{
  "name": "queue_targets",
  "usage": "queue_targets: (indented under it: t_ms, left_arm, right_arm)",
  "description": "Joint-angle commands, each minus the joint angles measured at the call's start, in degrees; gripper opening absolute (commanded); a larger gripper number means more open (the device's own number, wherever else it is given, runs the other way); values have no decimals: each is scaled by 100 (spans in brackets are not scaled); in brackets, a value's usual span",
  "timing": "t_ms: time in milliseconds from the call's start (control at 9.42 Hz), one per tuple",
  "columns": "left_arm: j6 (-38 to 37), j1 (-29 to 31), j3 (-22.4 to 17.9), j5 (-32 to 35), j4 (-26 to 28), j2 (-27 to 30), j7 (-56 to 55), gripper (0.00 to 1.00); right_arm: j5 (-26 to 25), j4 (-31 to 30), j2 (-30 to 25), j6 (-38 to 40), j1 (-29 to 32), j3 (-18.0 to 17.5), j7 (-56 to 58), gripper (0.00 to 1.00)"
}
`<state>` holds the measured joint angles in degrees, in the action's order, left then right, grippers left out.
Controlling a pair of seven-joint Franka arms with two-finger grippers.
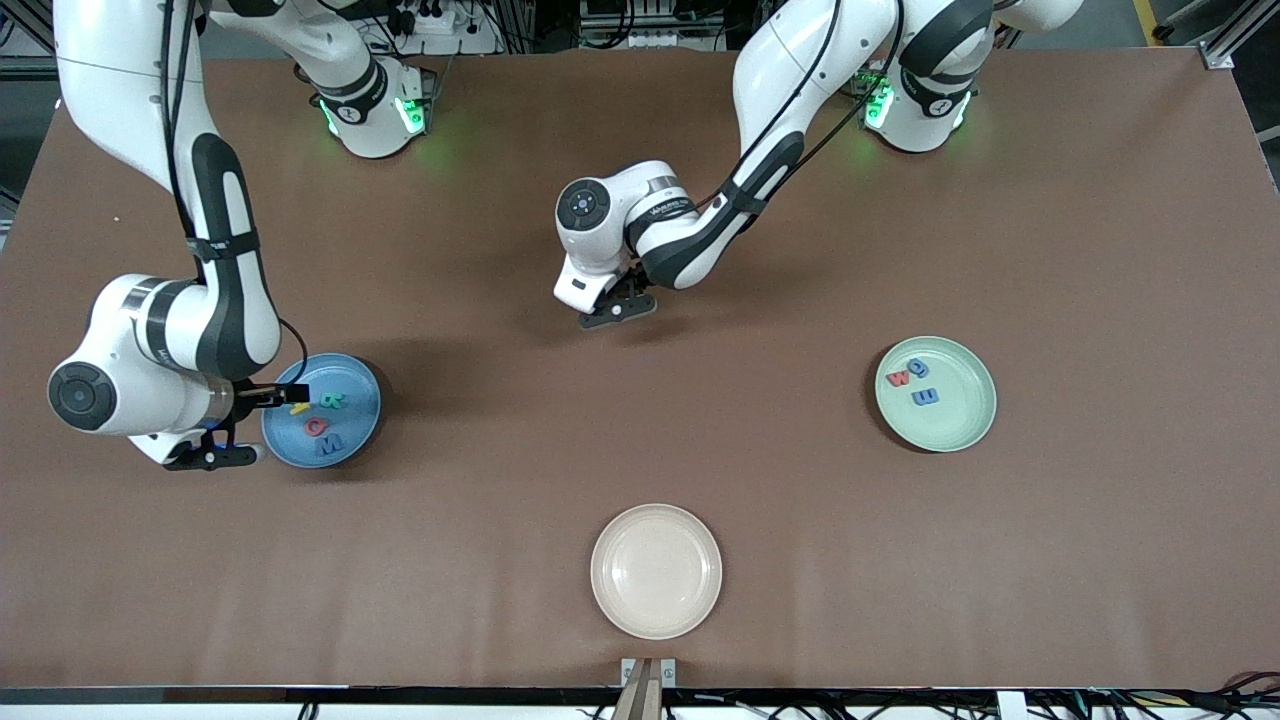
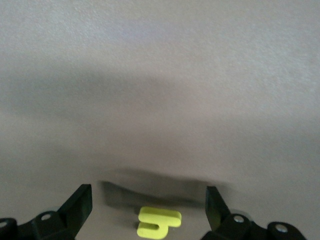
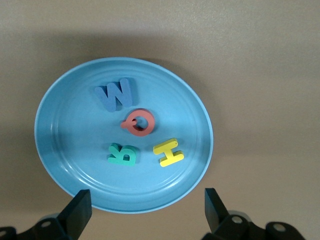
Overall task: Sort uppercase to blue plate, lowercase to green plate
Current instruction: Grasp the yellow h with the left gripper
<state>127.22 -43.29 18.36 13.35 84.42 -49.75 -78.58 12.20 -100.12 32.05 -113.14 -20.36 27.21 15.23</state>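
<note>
4 capitals on the blue plate (image 1: 285, 440), 3 small letters on the green plate (image 1: 960, 420), 1 yellow h (image 2: 158, 222) on the tabletop (image 1: 800, 250).
You have the right tool (image 3: 147, 210) over the blue plate's edge, jaws apart, above M (image 3: 115, 94), Q (image 3: 140, 122), R (image 3: 122, 154), H (image 3: 168, 152). Your left tool (image 2: 149, 210) hangs low mid-tabletop, jaws apart astride the h. The w (image 1: 898, 378), g (image 1: 918, 368) and m (image 1: 926, 397) lie on the green plate; 1 cream plate (image 1: 656, 571) holds nothing.

Two glossy white arms with black joint bands and round dark end caps. Black cables run along the links, and green lights glow at both bases. Each black tool (image 2: 149, 205) (image 3: 148, 207) shows silver screws at its finger mounts.
</note>
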Motion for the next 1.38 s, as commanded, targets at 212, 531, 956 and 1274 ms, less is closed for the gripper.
queue_targets:
  t_ms: [212,531,956,1274]
  left_arm:
    - [-110,-39,97,282,-127,-70,-88,100]
    - [-118,-22,106,318,-118,-61,-35,65]
    - [-109,-4,106,282,-118,-123,-35,65]
    - [-109,5,149,247,-127,-141,-70,65]
  right_arm:
    - [54,-77,-103,11,6,-23,-2,100]
    - [54,-77,-103,11,6,-23,-2,100]
    - [54,-86,-103,11,6,-23,-2,100]
    - [54,-86,-103,11,6,-23,-2,100]
